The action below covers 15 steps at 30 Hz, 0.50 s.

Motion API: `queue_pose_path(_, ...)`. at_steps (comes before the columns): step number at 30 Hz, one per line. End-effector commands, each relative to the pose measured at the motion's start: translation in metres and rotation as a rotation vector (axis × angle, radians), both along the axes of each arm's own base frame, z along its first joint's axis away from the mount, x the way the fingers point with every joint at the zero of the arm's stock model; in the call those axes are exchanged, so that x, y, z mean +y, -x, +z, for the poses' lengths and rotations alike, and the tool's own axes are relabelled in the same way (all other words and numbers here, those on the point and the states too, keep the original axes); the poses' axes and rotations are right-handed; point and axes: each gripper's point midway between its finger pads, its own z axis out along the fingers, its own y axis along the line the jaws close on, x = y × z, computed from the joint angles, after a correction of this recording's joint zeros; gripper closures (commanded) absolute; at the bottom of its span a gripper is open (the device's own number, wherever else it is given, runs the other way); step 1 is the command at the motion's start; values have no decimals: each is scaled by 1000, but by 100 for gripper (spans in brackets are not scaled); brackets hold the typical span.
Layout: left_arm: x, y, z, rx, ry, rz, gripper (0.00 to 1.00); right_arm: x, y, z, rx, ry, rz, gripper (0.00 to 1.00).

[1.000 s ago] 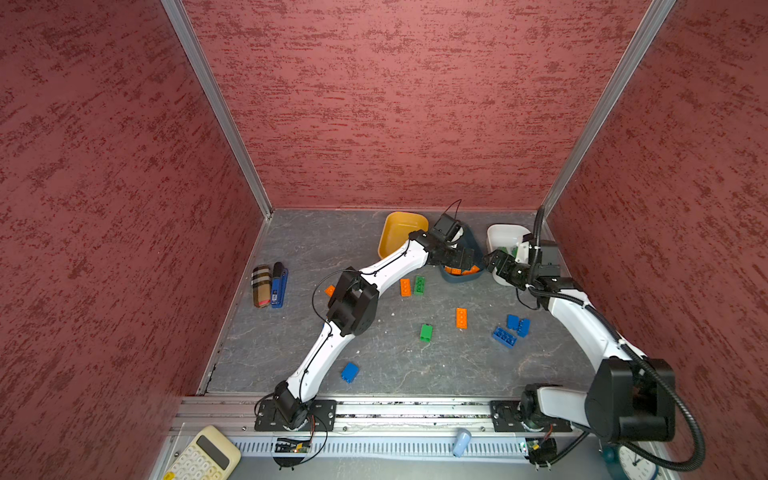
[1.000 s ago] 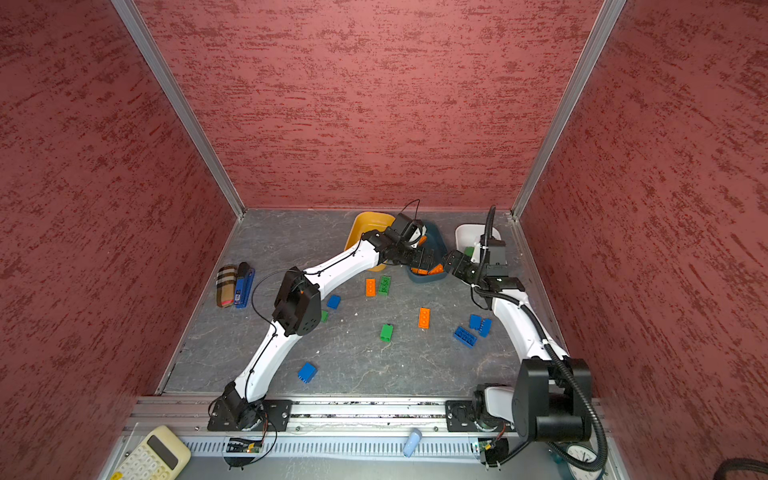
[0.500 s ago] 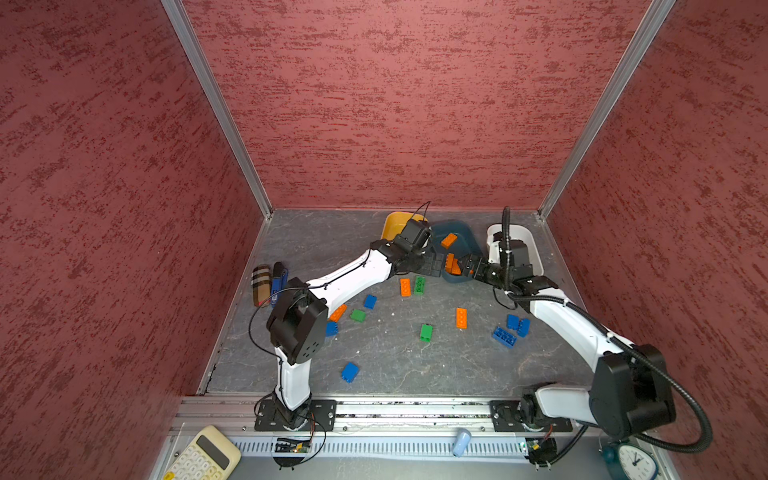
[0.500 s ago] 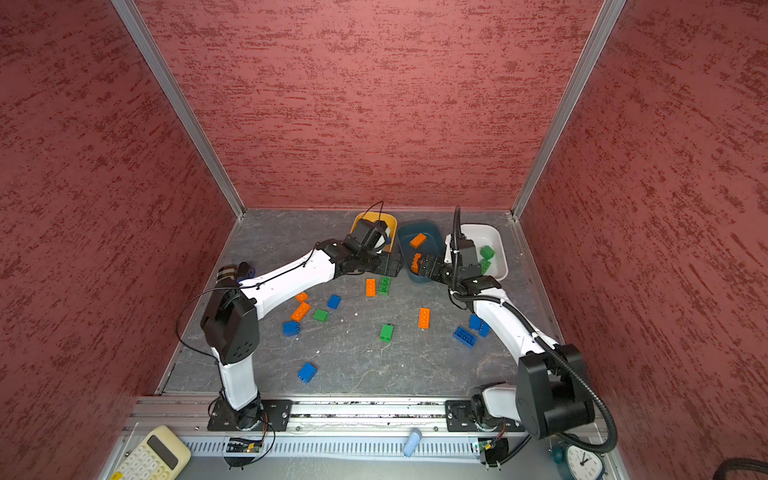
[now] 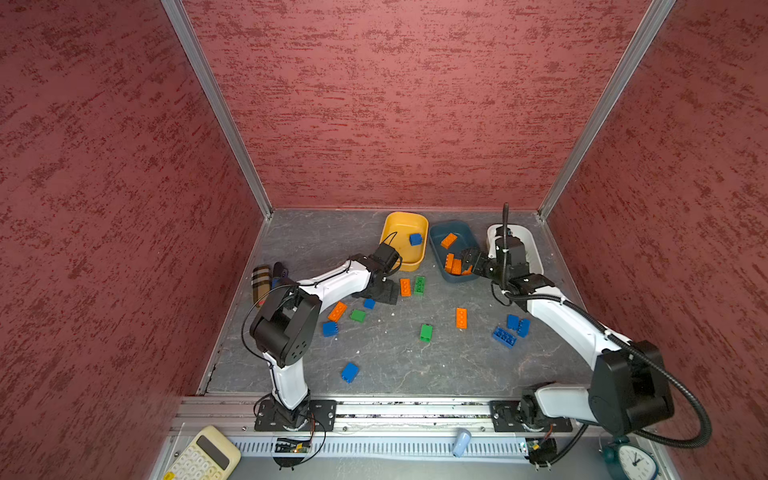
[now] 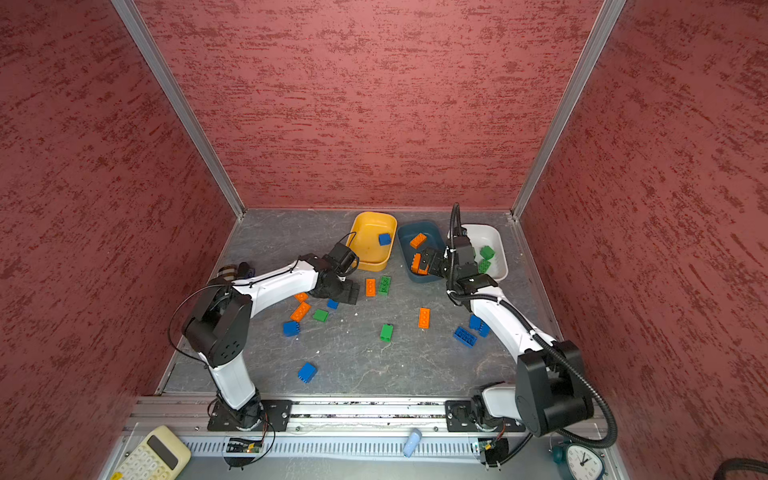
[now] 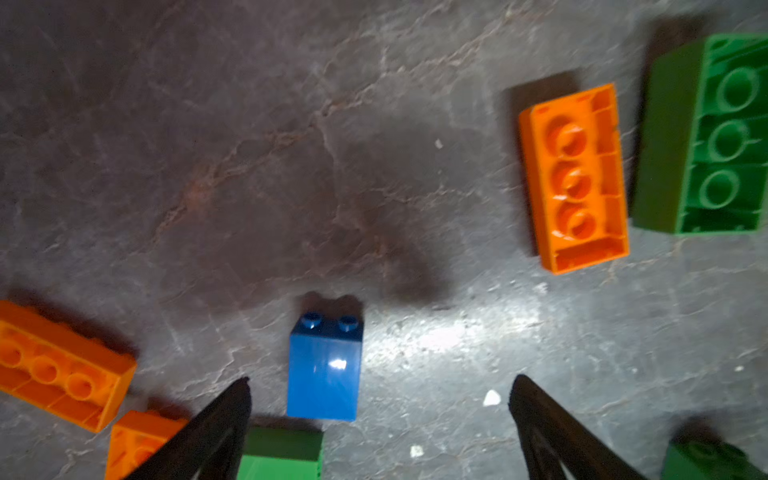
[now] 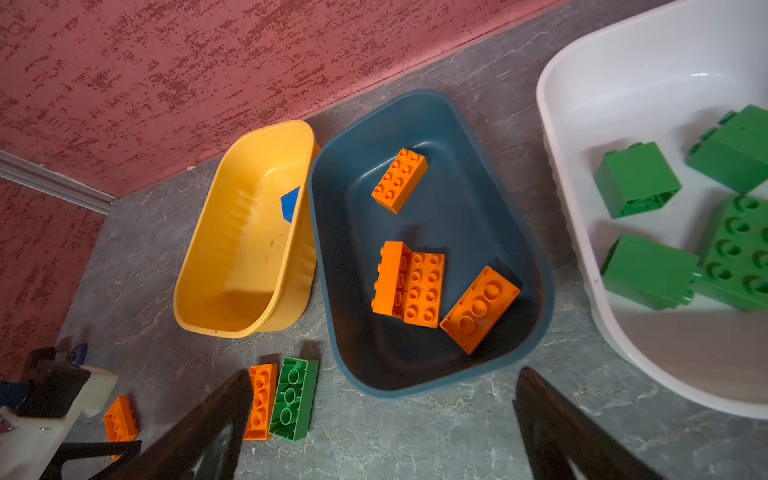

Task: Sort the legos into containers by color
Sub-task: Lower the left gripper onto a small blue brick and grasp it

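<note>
Left wrist: left gripper wide, blue lego ahead; right gripper wide too.

Three red, rough-plastered walls box it in, w/ metal strips at the back corners. Floor is grey, slate-like, veined. Metal rail runs along the front; calculator, clock & a pale blue cap, maybe, sit beyond it.

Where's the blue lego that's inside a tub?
In both top views the blue lego lies inside the yellow tub, near its right wall, left of the teal tub.
</note>
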Motion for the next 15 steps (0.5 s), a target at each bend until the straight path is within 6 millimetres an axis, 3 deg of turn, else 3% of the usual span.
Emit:
queue_pose_path(1,9,1,-5,33,-23,-44,11,-6,-9,19,-59,1,-53,2)
queue_pose_path(4,9,4,-12,71,-9,-52,22,-9,-8,17,-50,12,-65,2)
queue_pose_path(9,12,11,-25,112,-10,-55,25,-14,-5,15,-37,27,-85,2)
queue_pose_path(15,14,12,-36,134,-20,-54,43,-14,-4,16,-40,29,-86,2)
